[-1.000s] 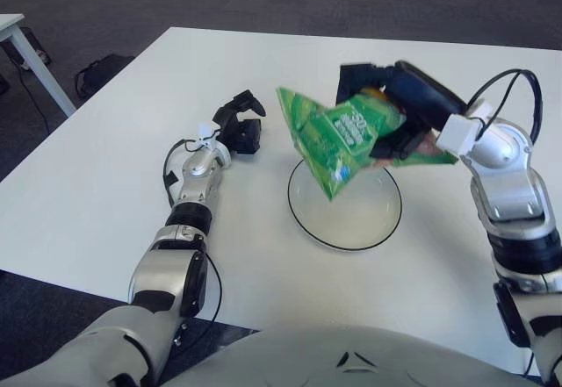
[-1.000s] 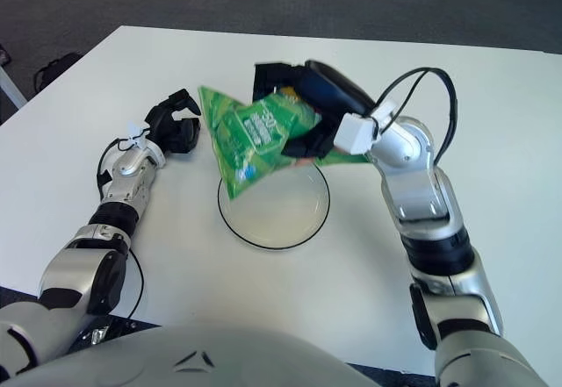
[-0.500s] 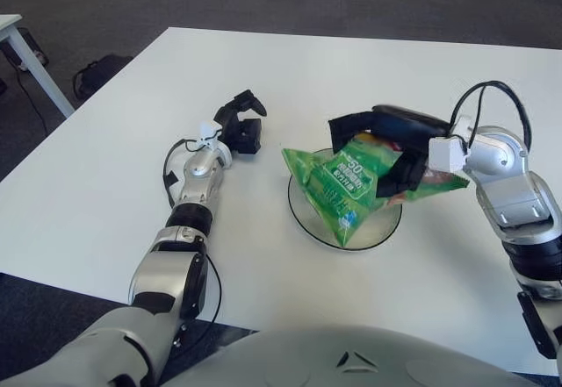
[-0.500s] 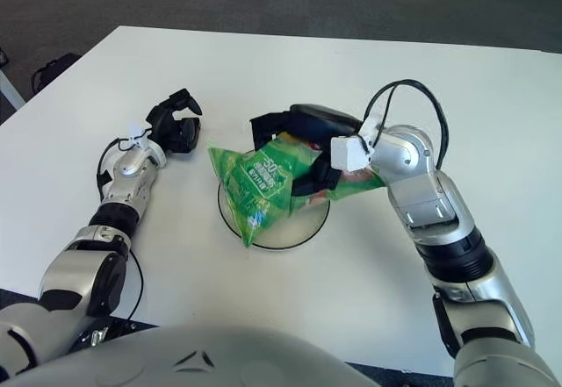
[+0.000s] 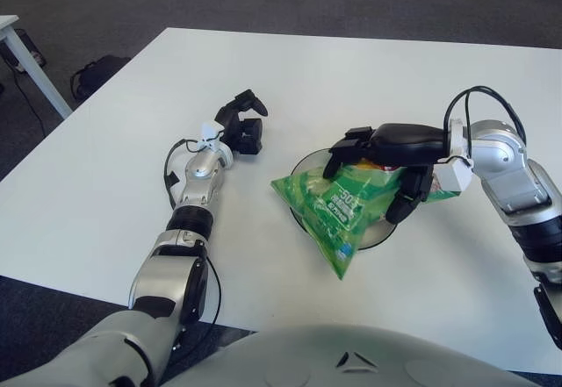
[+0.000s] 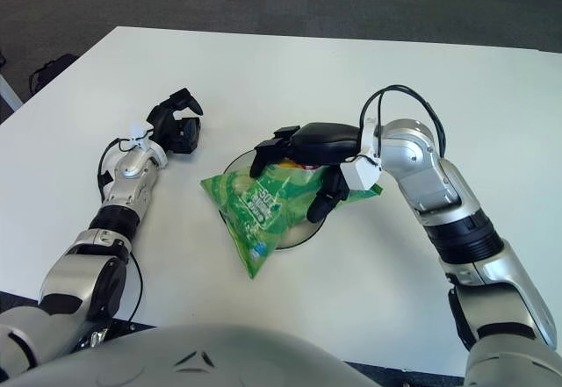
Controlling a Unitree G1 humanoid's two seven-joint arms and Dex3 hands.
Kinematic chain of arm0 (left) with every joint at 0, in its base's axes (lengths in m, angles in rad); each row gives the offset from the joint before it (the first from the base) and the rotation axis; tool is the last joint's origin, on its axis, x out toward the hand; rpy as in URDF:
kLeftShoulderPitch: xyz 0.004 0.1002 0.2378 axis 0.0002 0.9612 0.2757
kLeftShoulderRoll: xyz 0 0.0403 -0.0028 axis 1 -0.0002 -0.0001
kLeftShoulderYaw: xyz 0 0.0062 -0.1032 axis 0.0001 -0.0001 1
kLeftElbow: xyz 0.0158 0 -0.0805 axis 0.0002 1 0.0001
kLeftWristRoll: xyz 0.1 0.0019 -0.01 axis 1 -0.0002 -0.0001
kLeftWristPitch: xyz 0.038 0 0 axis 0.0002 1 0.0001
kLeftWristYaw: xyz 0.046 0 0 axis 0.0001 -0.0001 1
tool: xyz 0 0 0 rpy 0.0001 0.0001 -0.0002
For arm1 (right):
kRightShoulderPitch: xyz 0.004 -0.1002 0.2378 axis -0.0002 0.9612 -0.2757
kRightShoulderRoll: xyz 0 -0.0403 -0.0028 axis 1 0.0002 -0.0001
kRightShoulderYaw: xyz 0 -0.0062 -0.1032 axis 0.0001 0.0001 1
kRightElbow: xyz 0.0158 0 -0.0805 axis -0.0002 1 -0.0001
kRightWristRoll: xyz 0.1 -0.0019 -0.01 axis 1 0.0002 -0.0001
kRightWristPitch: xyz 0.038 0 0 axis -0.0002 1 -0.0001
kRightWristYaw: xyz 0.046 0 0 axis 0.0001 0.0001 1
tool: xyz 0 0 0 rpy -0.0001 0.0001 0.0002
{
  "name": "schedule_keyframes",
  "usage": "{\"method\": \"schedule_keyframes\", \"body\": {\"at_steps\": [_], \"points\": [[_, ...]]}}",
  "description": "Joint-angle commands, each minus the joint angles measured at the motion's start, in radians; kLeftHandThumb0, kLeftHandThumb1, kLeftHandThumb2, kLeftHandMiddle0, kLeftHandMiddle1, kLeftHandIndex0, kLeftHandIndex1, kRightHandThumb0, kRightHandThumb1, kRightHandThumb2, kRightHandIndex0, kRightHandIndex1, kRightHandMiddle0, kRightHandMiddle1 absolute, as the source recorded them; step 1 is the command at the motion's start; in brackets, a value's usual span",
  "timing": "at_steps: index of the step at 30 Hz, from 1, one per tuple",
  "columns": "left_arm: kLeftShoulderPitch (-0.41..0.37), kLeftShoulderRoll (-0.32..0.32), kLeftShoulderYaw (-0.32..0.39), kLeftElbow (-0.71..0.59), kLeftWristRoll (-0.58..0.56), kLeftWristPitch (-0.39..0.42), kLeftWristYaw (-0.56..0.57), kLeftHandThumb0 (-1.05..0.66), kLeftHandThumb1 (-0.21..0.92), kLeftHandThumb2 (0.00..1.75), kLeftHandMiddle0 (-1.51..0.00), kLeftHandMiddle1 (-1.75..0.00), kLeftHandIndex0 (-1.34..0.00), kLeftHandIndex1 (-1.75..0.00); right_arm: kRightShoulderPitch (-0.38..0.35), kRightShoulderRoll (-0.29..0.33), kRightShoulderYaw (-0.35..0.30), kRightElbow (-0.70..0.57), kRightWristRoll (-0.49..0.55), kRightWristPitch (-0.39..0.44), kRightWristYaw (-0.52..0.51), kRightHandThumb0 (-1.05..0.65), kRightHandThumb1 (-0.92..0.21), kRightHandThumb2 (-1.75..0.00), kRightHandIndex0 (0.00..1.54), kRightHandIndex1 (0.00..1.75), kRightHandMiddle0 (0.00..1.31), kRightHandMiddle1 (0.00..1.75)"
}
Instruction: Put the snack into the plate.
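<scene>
Snack bag (image 5: 338, 207): being released by right hand (image 5: 386, 154) fingers, laid across plate (image 5: 309, 163), long axis overhanging near-left rim. Left hand (image 5: 241, 125): idle, fingers loosely open, left of plate.

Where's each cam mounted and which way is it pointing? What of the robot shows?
Left eye view: on the head, facing forward and down at the white table; shows both arms and the chest edge at the bottom.
Right eye view: same head mount, slightly to the right; same downward look, same body parts.
Shared: the right robot hand releasing the green snack bag on the plate; the left robot hand sits left of the plate, holding nothing.
</scene>
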Motion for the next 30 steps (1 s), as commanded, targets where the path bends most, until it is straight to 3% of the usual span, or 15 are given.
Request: {"method": "schedule_keyframes", "body": {"at_steps": [1, 6, 16, 22, 25, 28, 30], "points": [[0.113, -0.033, -0.021, 0.050, 0.019, 0.023, 0.004, -0.50, 0.27, 1.36, -1.24, -1.75, -0.64, -1.75, -0.033, -0.014, 0.003, 0.022, -0.044, -0.041, -0.009, -0.95, -0.66, -0.48, 0.00, 0.00, 0.00, 0.24], [0.118, -0.029, -0.026, 0.038, 0.013, 0.035, -0.011, -0.47, 0.34, 1.28, -1.24, -1.75, -0.59, -1.75, -0.044, -0.010, -0.002, 0.029, -0.066, -0.043, -0.020, -0.96, -0.66, -0.44, 0.00, 0.00, 0.00, 0.03], [0.112, -0.025, -0.019, 0.048, -0.001, 0.047, -0.031, -0.47, 0.35, 1.27, -1.22, -1.75, -0.58, -1.75, -0.086, -0.041, -0.073, 0.046, 0.025, 0.060, 0.012, -0.89, -0.63, -0.43, 0.00, 0.00, 0.00, 0.00], [0.103, -0.019, -0.007, 0.071, -0.018, 0.041, -0.060, -0.47, 0.32, 1.31, -1.23, -1.75, -0.60, -1.75, -0.229, -0.040, -0.097, 0.290, 0.080, -0.010, 0.047, -0.91, -0.64, -0.46, 0.00, 0.00, 0.00, 0.00], [0.097, -0.016, -0.001, 0.088, -0.022, 0.025, -0.073, -0.48, 0.31, 1.32, -1.24, -1.75, -0.61, -1.75, -0.285, -0.015, -0.134, 0.389, 0.199, 0.116, 0.102, -0.87, -0.55, -0.57, 0.00, 0.00, 0.00, 0.04], [0.093, -0.014, 0.003, 0.101, -0.023, 0.012, -0.078, -0.48, 0.31, 1.33, -1.24, -1.75, -0.62, -1.75, -0.338, -0.003, -0.156, 0.439, 0.265, 0.249, 0.134, -0.82, -0.46, -0.69, 0.00, 0.00, 0.00, 0.16], [0.090, -0.014, 0.005, 0.109, -0.024, 0.001, -0.077, -0.48, 0.30, 1.33, -1.24, -1.75, -0.62, -1.75, -0.405, 0.002, -0.165, 0.509, 0.311, 0.380, 0.180, -0.80, -0.42, -0.75, 0.01, 0.00, 0.00, 0.30]]}}
